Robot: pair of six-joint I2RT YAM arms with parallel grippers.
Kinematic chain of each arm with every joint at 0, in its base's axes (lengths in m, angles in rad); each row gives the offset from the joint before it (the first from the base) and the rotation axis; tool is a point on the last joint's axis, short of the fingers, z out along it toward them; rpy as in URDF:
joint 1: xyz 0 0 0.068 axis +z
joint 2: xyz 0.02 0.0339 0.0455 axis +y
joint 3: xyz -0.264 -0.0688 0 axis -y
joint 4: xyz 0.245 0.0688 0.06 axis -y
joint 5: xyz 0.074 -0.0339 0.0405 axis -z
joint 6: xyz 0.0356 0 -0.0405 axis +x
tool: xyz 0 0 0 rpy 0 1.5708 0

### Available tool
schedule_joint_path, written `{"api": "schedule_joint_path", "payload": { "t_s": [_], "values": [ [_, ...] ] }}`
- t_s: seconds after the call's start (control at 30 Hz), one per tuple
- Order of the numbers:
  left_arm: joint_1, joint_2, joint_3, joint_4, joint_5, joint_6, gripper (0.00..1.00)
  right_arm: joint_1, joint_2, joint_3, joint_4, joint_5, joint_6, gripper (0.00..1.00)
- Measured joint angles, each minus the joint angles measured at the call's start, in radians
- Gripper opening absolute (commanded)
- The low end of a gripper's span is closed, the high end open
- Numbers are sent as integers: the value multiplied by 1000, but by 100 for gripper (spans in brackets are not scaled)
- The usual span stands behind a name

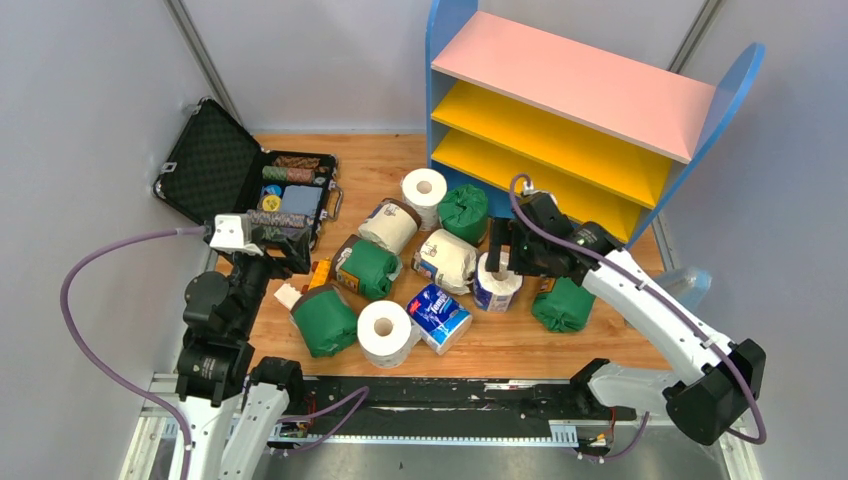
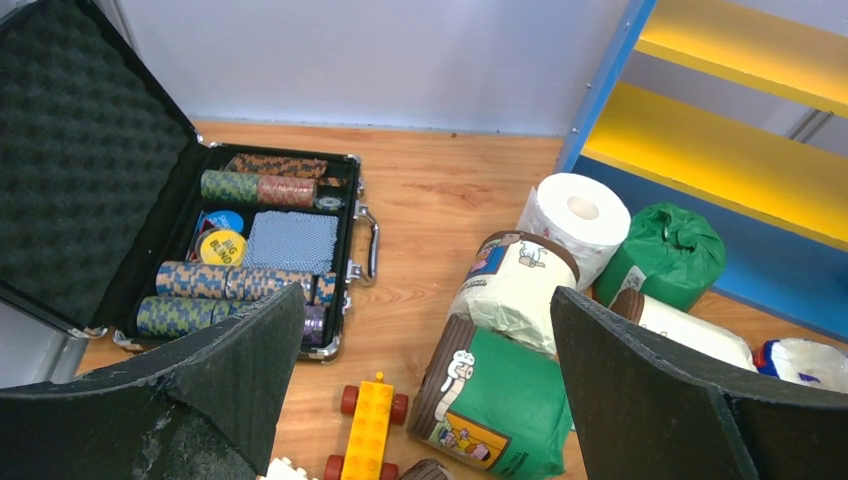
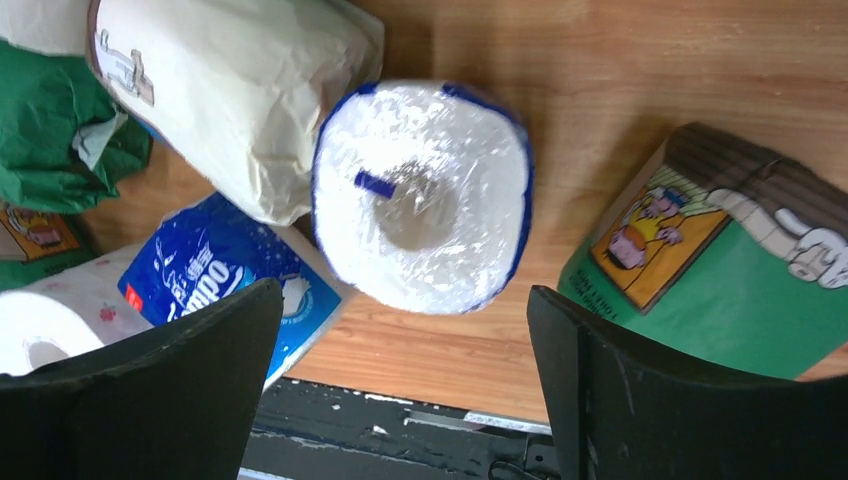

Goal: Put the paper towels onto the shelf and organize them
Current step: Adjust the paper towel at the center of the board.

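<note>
Several paper towels lie heaped on the wooden table in front of the shelf (image 1: pixel 580 80), whose pink and yellow boards are bare. A blue-and-white wrapped roll (image 1: pixel 497 288) stands upright, and my right gripper (image 1: pixel 504 258) hangs open just above it, touching nothing. From the right wrist, that roll (image 3: pixel 420 195) shows end-on ahead of the open right gripper (image 3: pixel 402 300), with a green roll (image 3: pixel 730 290) to its right and a cream roll (image 3: pixel 240 90) to its left. My left gripper (image 1: pixel 285 255) (image 2: pixel 428 295) stands open and empty high over the table.
An open black case (image 1: pixel 215 165) of poker chips sits at the left rear. A yellow toy car (image 2: pixel 368 430) lies by the left gripper. A flat blue pack (image 1: pixel 440 317) and a bare white roll (image 1: pixel 387 332) lie near the black front rail (image 1: pixel 450 395).
</note>
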Motion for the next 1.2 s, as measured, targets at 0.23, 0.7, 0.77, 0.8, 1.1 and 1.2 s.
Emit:
{"api": "schedule_joint_path", "payload": {
  "t_s": [0.23,0.7,0.77,0.8,1.1,1.2],
  "values": [
    [0,14,0,0,0,0,100,167,29,-10,-40,102,121,100],
    [0,26,0,0,0,0,100,213,219,-15,-138,325,161,100],
    [0,28,0,0,-1,0,100,188,220,-15,-174,372,170,100],
    [0,29,0,0,-1,0,100,168,220,-15,-190,397,176,100],
    [0,44,0,-1,-3,0,100,7,212,-8,-267,542,214,100],
    [0,48,0,-2,-5,0,100,1,174,12,-251,534,197,100]
  ]
}}
